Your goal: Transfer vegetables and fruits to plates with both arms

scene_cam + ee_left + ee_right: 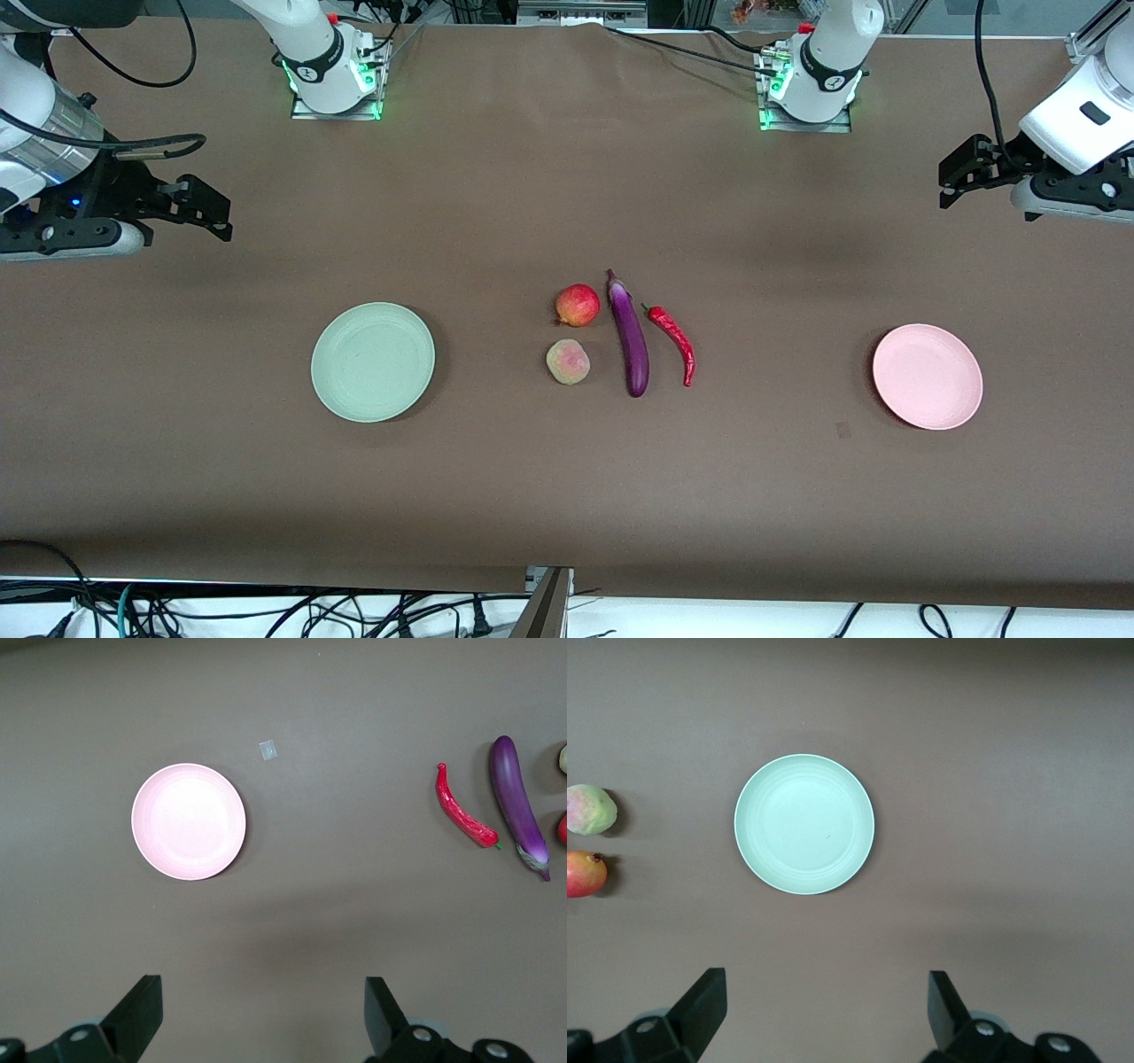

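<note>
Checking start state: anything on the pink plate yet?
No, the pink plate is bare; the chili pepper and eggplant lie on the table.

purple eggplant [628, 338], mint plate [373, 361], pink plate [928, 377]

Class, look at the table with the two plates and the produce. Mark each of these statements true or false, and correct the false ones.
1. Both plates are empty. True: the green plate and pink plate hold nothing.
2. The chili pepper lies between the eggplant and the pink plate. True.
3. The peach sits on the green plate. False: it rests on the table beside the red fruit.
4. The left gripper holds the eggplant. False: its fingers are open and empty.
5. The right gripper is shut. False: it is open.
</note>
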{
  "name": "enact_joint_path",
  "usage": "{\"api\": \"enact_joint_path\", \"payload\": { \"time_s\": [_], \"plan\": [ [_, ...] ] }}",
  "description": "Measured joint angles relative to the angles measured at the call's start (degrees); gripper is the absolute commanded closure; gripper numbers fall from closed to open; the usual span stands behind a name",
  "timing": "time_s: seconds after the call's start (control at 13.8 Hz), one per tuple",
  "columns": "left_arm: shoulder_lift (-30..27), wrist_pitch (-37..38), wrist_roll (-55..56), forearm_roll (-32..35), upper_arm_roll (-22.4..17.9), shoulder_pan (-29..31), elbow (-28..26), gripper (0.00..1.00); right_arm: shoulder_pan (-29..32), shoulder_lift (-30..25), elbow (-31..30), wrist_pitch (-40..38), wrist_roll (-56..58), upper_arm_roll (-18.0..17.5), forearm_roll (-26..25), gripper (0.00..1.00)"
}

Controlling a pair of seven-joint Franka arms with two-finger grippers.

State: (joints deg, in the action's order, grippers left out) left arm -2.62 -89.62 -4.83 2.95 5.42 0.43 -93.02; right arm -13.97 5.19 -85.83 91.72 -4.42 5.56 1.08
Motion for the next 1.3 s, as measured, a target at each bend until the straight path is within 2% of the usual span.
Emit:
{"api": "enact_joint_path", "payload": {
  "time_s": [0.51, 0.65, 1.09, 1.3],
  "plan": [
    [0.04, 0.14, 0.00, 0.00, 0.01, 0.00, 0.01, 0.00, 0.01, 0.00, 0.00, 0.01, 0.00, 0.00, 0.00, 0.00],
    [0.51, 2.12, 0.00, 0.00, 0.03, 0.00, 0.05, 0.00, 0.01, 0.00, 0.00, 0.01, 0.00, 0.00, 0.00, 0.00],
    [6.48, 12.82, -0.07, -0.49, 0.66, -0.49, 0.02, 0.00, 0.02, 0.00, 0.00, 0.02, 0.00, 0.00, 0.00, 0.00],
    [11.96, 12.86, 0.35, -5.17, 0.68, -0.66, -0.03, 0.00, 0.04, 0.00, 0.01, 0.02, 0.00, 0.00, 0.00, 0.00]
  ]
}}
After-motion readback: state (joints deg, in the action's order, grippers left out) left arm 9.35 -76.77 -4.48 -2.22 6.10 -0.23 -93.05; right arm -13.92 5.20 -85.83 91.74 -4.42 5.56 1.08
